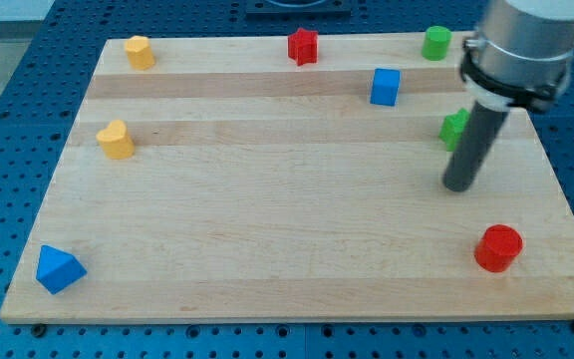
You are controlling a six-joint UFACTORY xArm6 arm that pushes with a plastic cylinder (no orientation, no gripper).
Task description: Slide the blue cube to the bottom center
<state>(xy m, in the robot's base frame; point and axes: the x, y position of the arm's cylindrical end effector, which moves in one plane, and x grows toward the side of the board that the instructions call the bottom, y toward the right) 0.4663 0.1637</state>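
You are looking at, nearest, a blue triangular block point(58, 268) and a red cylinder point(497, 247) sitting along the bench's point(267, 229) lower edge. No claw is showing; the rod's tip point(457, 186) is resting right of centre, beside a green block point(453, 127). The blue cube point(385, 87) is sitting upper right, beyond the tip. Approaching carelessly is risking dragging the green block along. Blue pegboard is surrounding the wood.

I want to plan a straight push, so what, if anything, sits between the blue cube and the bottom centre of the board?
Nothing visible does. From the blue cube down to the board's bottom centre the wood is bare. My tip is below and right of the cube, beside the green block, off that path.
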